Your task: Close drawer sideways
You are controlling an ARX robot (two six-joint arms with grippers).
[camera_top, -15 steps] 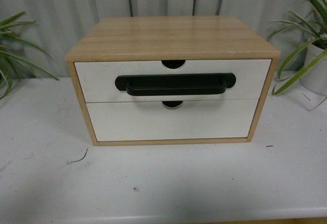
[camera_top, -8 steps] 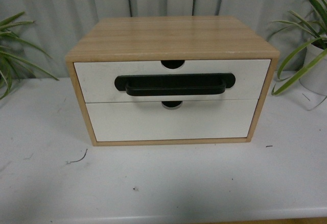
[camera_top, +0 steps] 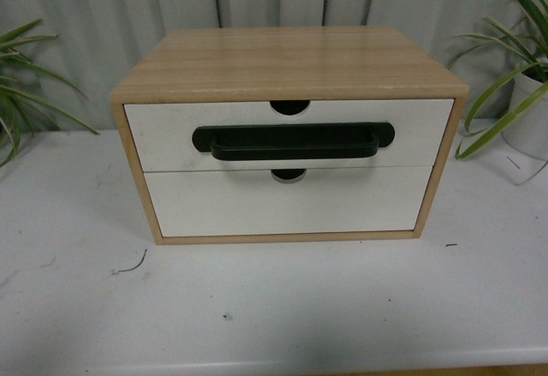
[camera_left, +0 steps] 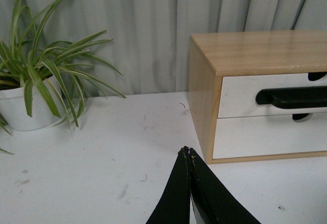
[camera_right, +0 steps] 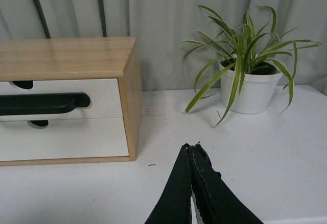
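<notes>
The drawer [camera_top: 163, 132] sits flush in the cabinet [camera_top: 291, 59], ahead of both grippers, which only the wrist views show. Left gripper [camera_left: 187, 152] and right gripper [camera_right: 191, 146] have fingertips pressed together, holding nothing, each beside a potted plant [camera_right: 250, 81].

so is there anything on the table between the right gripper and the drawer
Nothing in the way. In the right wrist view, only bare white table with a tiny dark speck lies between the shut right gripper and the drawer. The plant stands off to the other side.
</notes>
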